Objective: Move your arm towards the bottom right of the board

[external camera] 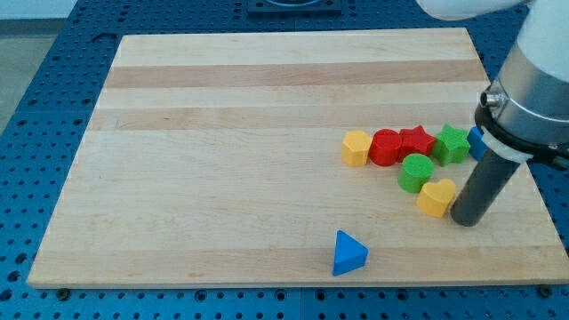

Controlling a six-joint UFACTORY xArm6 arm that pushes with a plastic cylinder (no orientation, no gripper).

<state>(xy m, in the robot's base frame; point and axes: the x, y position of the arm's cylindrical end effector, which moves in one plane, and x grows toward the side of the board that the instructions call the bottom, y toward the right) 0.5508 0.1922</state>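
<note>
My tip [467, 220] rests on the wooden board [222, 133] at the view's right, touching or nearly touching the right side of a yellow heart block [436, 197]. A green cylinder [415, 172] sits just up-left of the heart. Above them runs a row: a yellow hexagon block [356, 147], a red cylinder [385, 147], a red star [414, 141] and a green star [452, 143]. A blue block [476, 142] peeks out at the row's right end, mostly hidden by the arm. A blue triangle block [348, 253] lies alone near the view's bottom edge.
The arm's pale body [538, 80] covers the board's upper right corner. The board's right edge is close to my tip. A blue perforated table [44, 107] surrounds the board.
</note>
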